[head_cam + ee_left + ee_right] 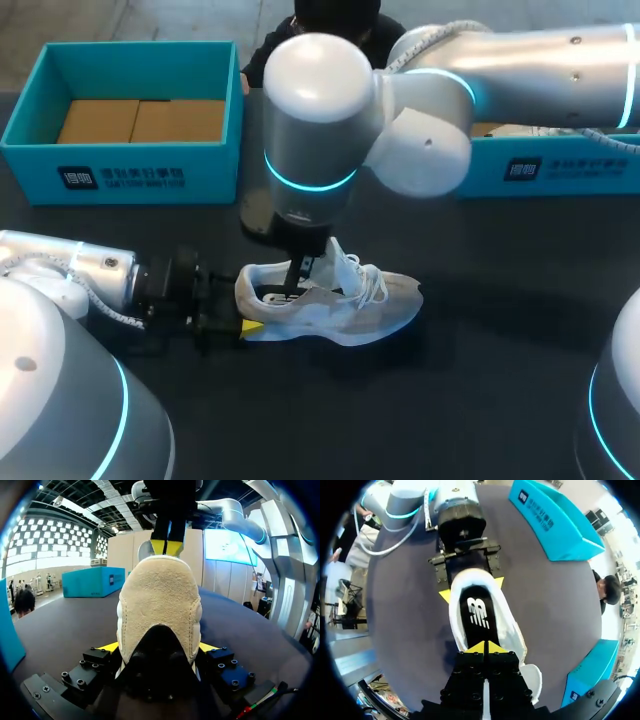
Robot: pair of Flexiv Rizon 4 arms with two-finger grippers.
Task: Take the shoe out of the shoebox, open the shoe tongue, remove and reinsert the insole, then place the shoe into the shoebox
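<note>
The pale grey mesh trainer (345, 300) lies on the dark table (500, 320), its heel clamped in the left pincer (159, 647), long axis running from left to right. The right pincer (485, 647), tips pressed together, dips into its opening, directly over the black insole (477, 615).

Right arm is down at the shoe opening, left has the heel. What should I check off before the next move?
1. Hold of the left gripper on the shoe: ok, fingers against both sides of the heel.
2. Shoe upright on the table: ok.
3. The insole inside the shoe: ok, lying flat where visible.
4. The right gripper over the shoe opening: ok, fingers shut together.
5. Right gripper pinching the insole: cannot tell, its tips hide the contact.
6. The shoebox open, arms clear of it: ok.
</note>
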